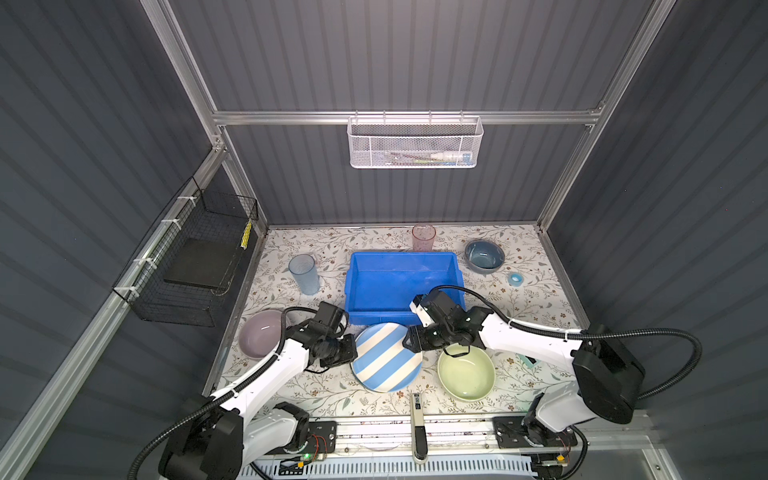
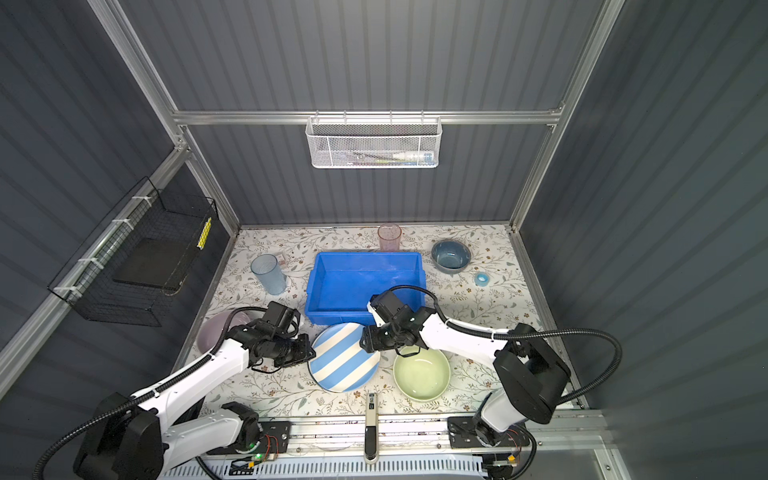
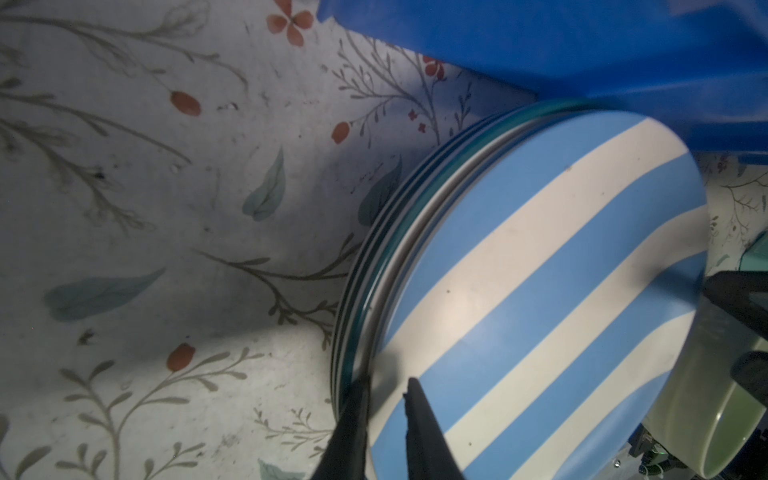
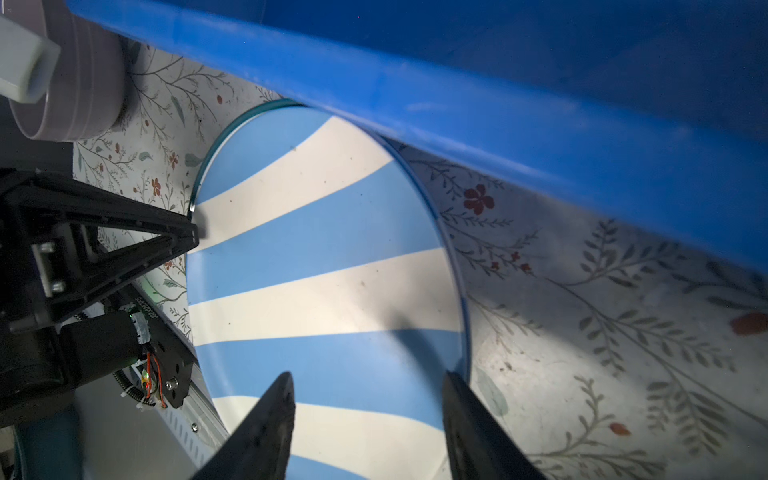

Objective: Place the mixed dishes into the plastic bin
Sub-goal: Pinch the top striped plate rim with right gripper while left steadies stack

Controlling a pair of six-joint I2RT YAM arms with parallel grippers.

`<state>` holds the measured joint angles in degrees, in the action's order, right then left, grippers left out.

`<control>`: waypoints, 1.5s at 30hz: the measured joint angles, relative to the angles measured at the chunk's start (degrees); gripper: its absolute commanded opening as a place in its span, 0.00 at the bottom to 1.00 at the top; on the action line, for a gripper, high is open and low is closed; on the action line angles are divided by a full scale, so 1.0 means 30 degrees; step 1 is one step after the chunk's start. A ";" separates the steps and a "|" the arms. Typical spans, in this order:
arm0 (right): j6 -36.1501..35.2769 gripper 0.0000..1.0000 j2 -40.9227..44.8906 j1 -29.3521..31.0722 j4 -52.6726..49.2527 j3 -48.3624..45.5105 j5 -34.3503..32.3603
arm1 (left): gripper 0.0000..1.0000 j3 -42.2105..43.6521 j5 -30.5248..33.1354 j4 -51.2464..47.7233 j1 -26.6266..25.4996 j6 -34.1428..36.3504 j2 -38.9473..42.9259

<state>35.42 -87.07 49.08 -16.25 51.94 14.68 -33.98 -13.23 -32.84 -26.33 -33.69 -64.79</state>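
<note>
A blue-white striped plate point(image 1: 386, 357) point(image 2: 343, 357) lies on top of other plates, in front of the empty blue plastic bin point(image 1: 399, 286) point(image 2: 361, 282). My left gripper point(image 1: 355, 353) point(image 3: 386, 386) is partly open at the striped plate's left rim, one finger on top and one just outside the edge. My right gripper point(image 1: 406, 343) point(image 4: 369, 377) stands open at the plate's right rim, one finger over its face point(image 4: 332, 257) and one just outside. On the table are a pale green bowl point(image 1: 466, 372), a lilac bowl point(image 1: 262, 334), a grey-blue bowl point(image 1: 484, 255), a pink tumbler point(image 1: 424, 237) and a blue tumbler point(image 1: 304, 274).
A small teal tape roll point(image 1: 515, 279) lies right of the bin. A teal block point(image 1: 532, 362) peeks out under the right arm. A white mesh basket point(image 1: 415, 143) hangs on the back wall and a black wire basket point(image 1: 195, 257) on the left wall.
</note>
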 measured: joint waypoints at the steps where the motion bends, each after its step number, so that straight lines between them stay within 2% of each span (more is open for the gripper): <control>1: 0.0051 0.58 0.0000 0.0000 0.0095 -0.0029 0.0058 | 0.19 0.0000 -0.0007 0.0000 0.0000 0.0000 0.0000; 13: 0.0109 0.57 0.0007 0.0029 -0.0372 -0.0058 -0.1129 | 0.19 0.0117 0.0000 0.0204 -0.0007 0.0000 0.0000; 22: 0.0117 0.56 -0.0007 0.0029 -0.0590 -0.0058 -0.1151 | 0.18 0.0138 0.0000 0.0262 0.0000 0.0000 0.0000; 36: 0.0466 0.56 0.0058 -0.0058 0.0270 -0.0495 -0.0503 | 0.18 0.0160 -0.0015 0.0342 0.0000 0.0000 -0.0066; 45: 0.1676 0.56 0.0969 -0.0801 0.2572 -0.2193 0.0991 | 0.17 0.0160 -0.0066 0.0415 0.0000 0.0000 -0.0160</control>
<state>40.45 -84.16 46.68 -8.54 45.36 17.65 -33.50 -13.43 -31.59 -26.33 -33.69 -65.28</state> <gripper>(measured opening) 0.565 0.173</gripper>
